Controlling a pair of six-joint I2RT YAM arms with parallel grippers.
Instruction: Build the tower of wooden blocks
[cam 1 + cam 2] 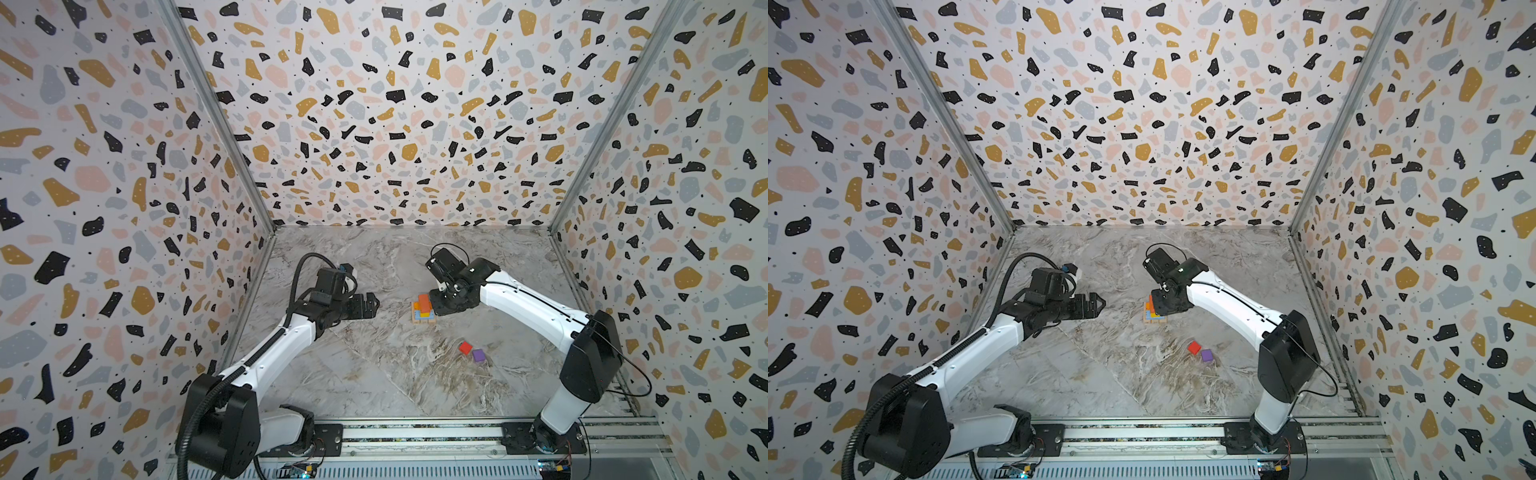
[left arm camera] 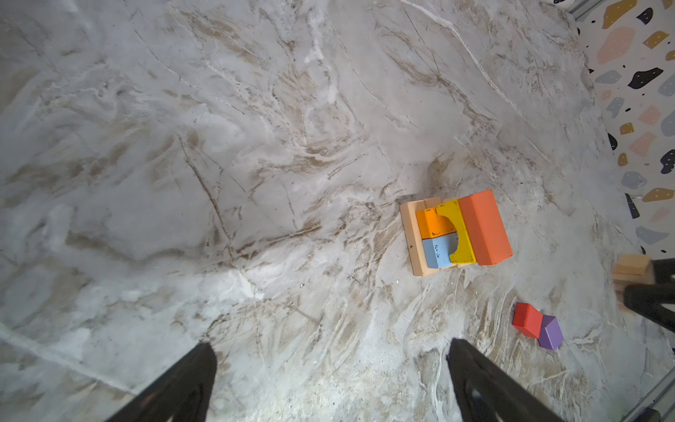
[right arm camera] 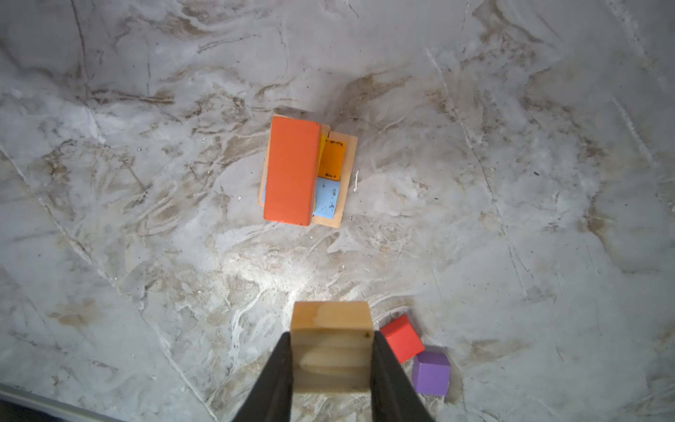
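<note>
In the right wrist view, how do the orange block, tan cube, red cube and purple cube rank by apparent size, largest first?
1. tan cube, though inflated: the right gripper holds it near the camera.
2. orange block.
3. red cube and purple cube: alike, unranked.

Orange-topped tower (image 1: 423, 309), right tool (image 1: 438, 307) just beside it; red cube (image 1: 466, 347) next to purple cube (image 1: 478, 355), apart.

Grey marble-patterned tabletop (image 1: 374, 374), terrazzo-speckled walls (image 1: 395, 124) on three sides, metal rail (image 1: 415, 434) along the near edge
</note>
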